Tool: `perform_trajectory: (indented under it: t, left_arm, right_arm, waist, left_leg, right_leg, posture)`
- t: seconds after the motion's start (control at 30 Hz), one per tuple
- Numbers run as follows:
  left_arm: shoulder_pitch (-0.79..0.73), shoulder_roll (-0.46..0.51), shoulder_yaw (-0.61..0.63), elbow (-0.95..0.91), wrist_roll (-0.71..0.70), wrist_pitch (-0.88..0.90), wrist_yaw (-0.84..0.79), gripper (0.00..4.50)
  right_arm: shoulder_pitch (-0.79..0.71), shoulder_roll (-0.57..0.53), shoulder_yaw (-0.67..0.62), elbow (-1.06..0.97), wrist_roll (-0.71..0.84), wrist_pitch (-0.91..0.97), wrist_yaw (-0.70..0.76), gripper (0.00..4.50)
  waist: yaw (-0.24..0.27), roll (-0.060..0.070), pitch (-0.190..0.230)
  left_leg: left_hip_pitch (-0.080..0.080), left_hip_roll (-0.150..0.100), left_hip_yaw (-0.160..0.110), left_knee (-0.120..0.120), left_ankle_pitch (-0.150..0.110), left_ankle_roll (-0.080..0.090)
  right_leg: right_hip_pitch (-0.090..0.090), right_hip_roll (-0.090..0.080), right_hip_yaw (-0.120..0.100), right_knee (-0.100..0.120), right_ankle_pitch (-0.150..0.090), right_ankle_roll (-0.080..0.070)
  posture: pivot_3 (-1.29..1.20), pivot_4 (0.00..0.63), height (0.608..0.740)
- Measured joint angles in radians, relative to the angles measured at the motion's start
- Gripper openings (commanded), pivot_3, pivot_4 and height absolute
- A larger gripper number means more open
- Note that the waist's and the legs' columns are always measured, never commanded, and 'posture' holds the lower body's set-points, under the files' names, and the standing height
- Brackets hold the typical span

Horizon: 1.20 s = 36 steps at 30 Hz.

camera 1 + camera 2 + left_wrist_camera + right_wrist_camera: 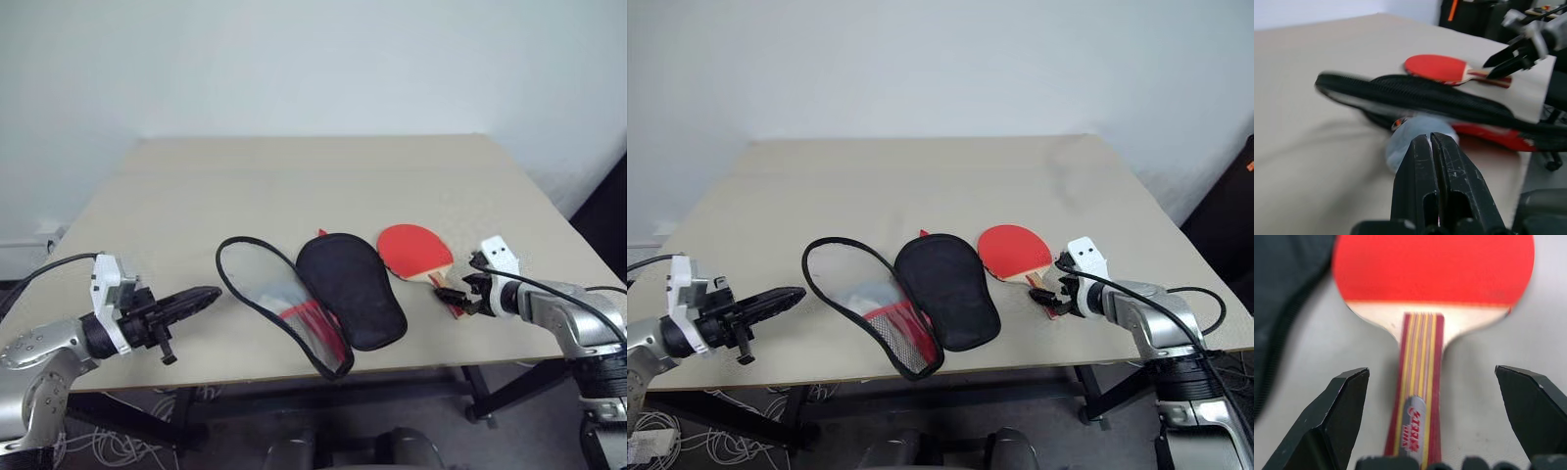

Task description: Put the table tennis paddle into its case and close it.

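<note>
The table tennis paddle [414, 249] lies flat on the table, red face up, with its striped handle [1418, 382] pointing to the near right edge. My right gripper [457, 293] is open, one finger [1342, 401] on each side of the handle and not touching it. The case [350, 287] lies unzipped just left of the paddle. Its black-lined half is next to the paddle, and its other half [282, 302] is spread to the left with red fabric showing. My left gripper [210, 295] is shut on nothing and hovers left of the case, pointing at it.
The beige table [294, 176] stands against a white wall. Its near edge runs just below the case and both grippers. A pale grey-blue rounded thing [1415, 134] sits by the case's rim, just past my left fingertips. Dark equipment stands off the table's right side.
</note>
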Motion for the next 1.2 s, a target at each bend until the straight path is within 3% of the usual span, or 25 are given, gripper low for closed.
perform_trajectory:
  t: [0.2, 0.23, 0.3, 0.47, 0.6, 1.0, 1.1, 1.2]
  left_arm:
    - [-0.001, 0.029, 0.004, -0.022, -0.002, 0.000, -0.011, 0.00]
    - [-0.003, 0.030, 0.004, -0.022, -0.002, -0.001, -0.012, 0.00]
    - [-0.017, 0.033, 0.004, -0.019, -0.002, -0.001, -0.013, 0.00]
    - [-0.030, 0.036, 0.002, -0.016, 0.000, -0.003, -0.019, 0.00]
    - [-0.032, 0.036, 0.001, -0.014, 0.002, -0.006, -0.027, 0.00]
    - [0.019, 0.065, 0.023, -0.017, 0.002, -0.008, -0.057, 0.00]
    - [0.022, 0.072, 0.043, -0.018, 0.001, -0.011, -0.065, 0.00]
    - [0.025, 0.072, 0.044, -0.020, 0.002, -0.013, -0.069, 0.00]
  right_arm:
    - [-0.039, 0.049, 0.017, 0.068, -0.035, -0.014, -0.023, 4.47]
    - [-0.044, 0.058, 0.016, 0.079, -0.038, -0.022, -0.024, 4.30]
    - [-0.054, 0.077, 0.012, 0.102, -0.048, -0.034, -0.035, 3.89]
    - [-0.075, 0.103, 0.008, 0.136, -0.063, -0.049, -0.050, 2.21]
    - [-0.076, 0.121, -0.003, 0.136, -0.068, -0.052, -0.067, 1.15]
    - [-0.076, 0.132, -0.044, 0.098, -0.060, -0.026, -0.090, 1.14]
    - [-0.066, 0.138, -0.070, -0.021, -0.001, 0.028, -0.063, 1.14]
    - [-0.069, 0.220, -0.082, -0.197, 0.077, 0.113, -0.068, 1.14]
  waist:
    - [-0.005, -0.001, -0.001]
    - [-0.009, -0.001, -0.001]
    - [-0.011, -0.003, -0.002]
    - [-0.012, -0.006, -0.004]
    - [-0.012, -0.007, -0.004]
    - [-0.011, -0.006, -0.004]
    - [-0.012, -0.005, -0.003]
    - [-0.020, -0.006, -0.003]
  left_leg:
    - [0.001, 0.000, 0.002, -0.005, 0.004, -0.006]
    - [0.001, 0.000, 0.002, -0.006, 0.004, -0.007]
    - [0.002, 0.001, 0.003, -0.008, 0.005, -0.009]
    - [0.003, 0.001, 0.010, -0.013, 0.008, -0.013]
    - [0.002, 0.001, 0.015, -0.014, 0.008, -0.013]
    - [0.000, 0.002, 0.019, -0.013, 0.008, -0.013]
    - [0.001, 0.002, 0.019, -0.013, 0.008, -0.013]
    - [0.001, 0.005, 0.018, -0.013, 0.008, -0.013]
  right_leg:
    - [-0.001, 0.001, 0.001, 0.000, 0.000, -0.001]
    - [-0.001, 0.001, 0.000, 0.000, 0.001, -0.001]
    - [-0.001, 0.001, 0.001, 0.000, 0.001, -0.002]
    - [-0.004, 0.001, 0.006, 0.001, 0.003, -0.004]
    - [-0.011, 0.000, 0.012, 0.001, 0.003, -0.005]
    - [-0.017, 0.001, 0.016, 0.003, 0.004, -0.006]
    - [-0.017, 0.001, 0.017, 0.002, 0.004, -0.006]
    - [-0.017, 0.002, 0.017, 0.002, 0.004, -0.006]
  posture:
    - [0.00, 0.000, 0.706]
    - [0.00, 0.000, 0.706]
    - [0.00, 0.000, 0.706]
    - [0.00, 0.000, 0.706]
    - [0.00, 0.000, 0.706]
    - [0.00, 0.000, 0.706]
    - [0.00, 0.000, 0.706]
    - [0.00, 0.000, 0.706]
